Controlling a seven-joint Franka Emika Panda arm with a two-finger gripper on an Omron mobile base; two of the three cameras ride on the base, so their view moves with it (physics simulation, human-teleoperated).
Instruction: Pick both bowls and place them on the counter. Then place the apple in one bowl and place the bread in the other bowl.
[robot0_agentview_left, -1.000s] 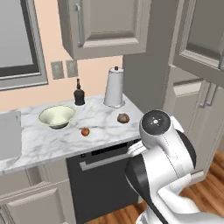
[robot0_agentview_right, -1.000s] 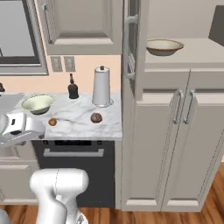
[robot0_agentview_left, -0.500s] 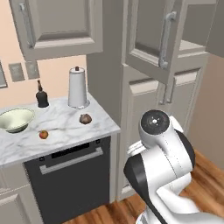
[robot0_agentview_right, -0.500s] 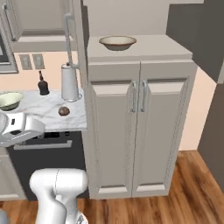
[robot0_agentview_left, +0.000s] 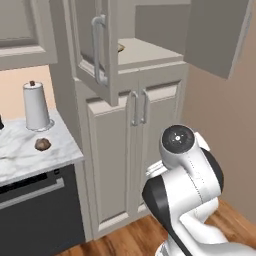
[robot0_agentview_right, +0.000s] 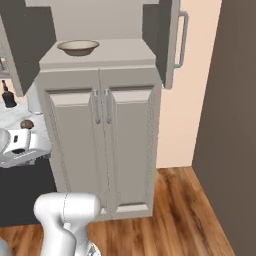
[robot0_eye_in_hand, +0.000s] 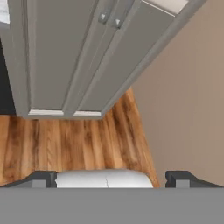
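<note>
High above the wooden floor (robot0_eye_in_hand: 65, 140), the jaws are spread wide with nothing between them, aimed at the foot of the beige cabinet (robot0_eye_in_hand: 52, 57). Up on that cabinet's shelf (robot0_agentview_right: 120, 52) sits the tan bowl (robot0_agentview_right: 78, 47), wide and shallow with a golden-brown rim. Off to the side, the lumpy dark-brown bread (robot0_agentview_left: 43, 144) rests on the marble tabletop (robot0_agentview_left: 20, 155) near a white canister (robot0_agentview_left: 36, 106).

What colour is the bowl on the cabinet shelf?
Tan with a golden-brown rim; the bowl shows best in the right base view.
</note>
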